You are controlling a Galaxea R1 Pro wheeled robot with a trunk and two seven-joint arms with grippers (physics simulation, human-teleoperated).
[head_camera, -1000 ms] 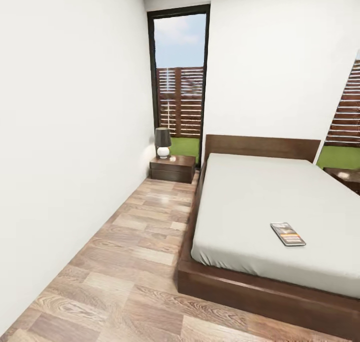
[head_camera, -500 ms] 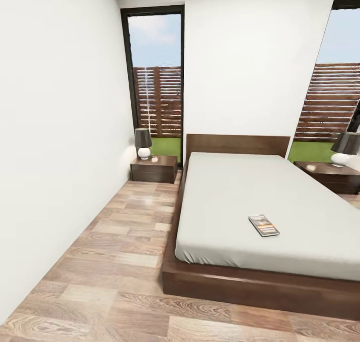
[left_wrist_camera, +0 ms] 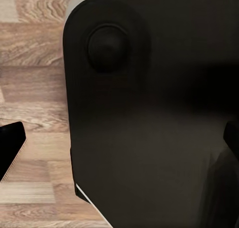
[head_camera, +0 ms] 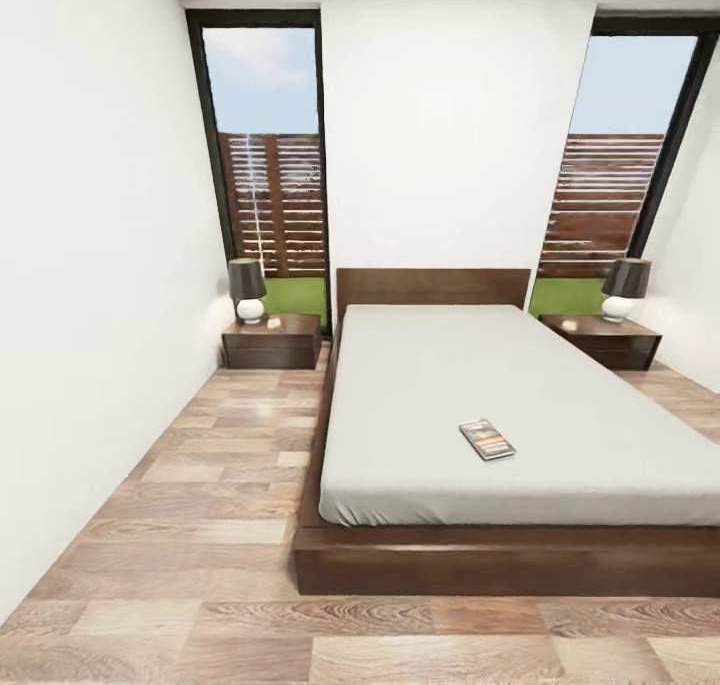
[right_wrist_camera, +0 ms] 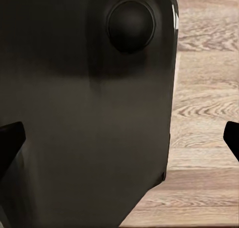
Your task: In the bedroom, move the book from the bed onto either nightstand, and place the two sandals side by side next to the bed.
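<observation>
The head camera has swung right over the last second, so most of the bed is now in view with a nightstand at each side; the robot seems lined up to approach. The book lies on the mattress, lettering too small to read. Both claws are open.

Book lettering too small

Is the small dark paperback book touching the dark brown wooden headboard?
Apart. The head view shows the book lying flat on the pale mattress near the bed's foot, with bare mattress between it and the headboard.
</observation>
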